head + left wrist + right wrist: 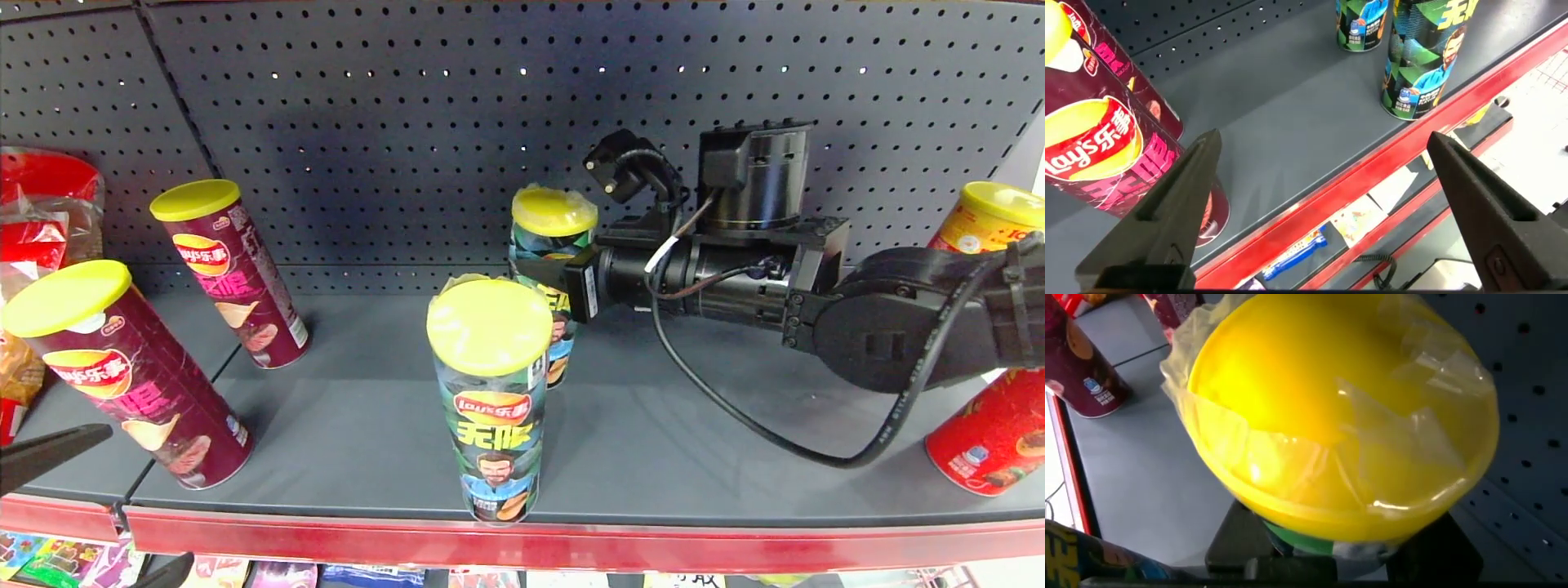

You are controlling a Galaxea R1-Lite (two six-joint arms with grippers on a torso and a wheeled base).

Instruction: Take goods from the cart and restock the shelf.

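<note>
On the shelf (351,408), the rear can (555,214) is clasped by the right gripper (555,282), the left gripper (1324,139) is kept wide open and empty, and the front can (491,425) at seven o'clock could be toppled on withdrawal.

Shelf (367,425): plain dark grey deck, glossy red front strip (522,543). Back panel (408,122): dark grey, patterned with a regular grid of small holes.

Two maroon cans (139,392) (241,282): yellow lids, red-and-yellow logo patch noted on each.

Two green-blue cans (494,425) (555,237): yellow lids, yellow lettering, mixed green, blue and black print.

Red can (992,433) seen at the right.

Left tool (1323,137): matt black.
</note>
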